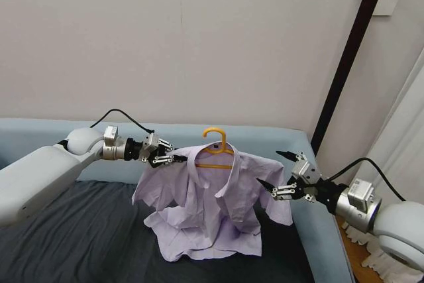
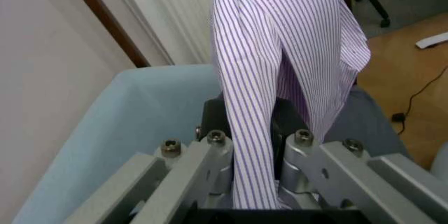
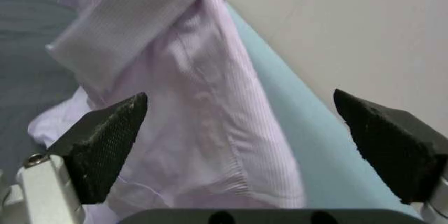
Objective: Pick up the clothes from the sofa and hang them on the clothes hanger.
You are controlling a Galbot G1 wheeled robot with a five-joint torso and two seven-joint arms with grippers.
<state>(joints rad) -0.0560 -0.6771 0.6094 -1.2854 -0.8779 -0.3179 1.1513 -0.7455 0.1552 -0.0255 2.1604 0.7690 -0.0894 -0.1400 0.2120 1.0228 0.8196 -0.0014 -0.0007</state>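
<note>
Nearest the robot, the right end effector [image 1: 271, 168] hangs just beside the right-hand shoulder of the striped shirt [image 1: 212, 210], jaws spread wide and holding nothing. In its wrist view the lilac sleeve fabric lies ahead, between the two black pads [image 3: 105, 140], which stand well apart. Across from it, the left end effector [image 1: 171, 158] is clamped on a fold of the shirt at the other shoulder, and in the left wrist view the cloth runs straight up between its fingers [image 2: 206, 163]. The shirt is draped over a yellow hanger [image 1: 215, 145] whose hook stands free above the collar — hooked on nothing. The garment is only partly lifted, its hem lying crumpled on the dark seat cushion [image 1: 73, 230] of the sofa [image 1: 40, 130]. The step in hand looks to be taking a second hold so that both arms can carry shirt and hanger together. To do it well, the right end effector should probably close on the shoulder, where the hanger arm backs the cloth. The loose sleeve would likely slide and pull the shirt askew. A thick fold, pinched fully, should hold best. After that, both sides ought to rise level so the hanger does not tip, and high enough for the hem to clear the cushion. Beyond the pale blue backrest is a plain wall [image 1: 199, 31], and to the right a dark post [image 1: 349, 51] rises — whether it belongs to a clothes rack I cannot tell.
</note>
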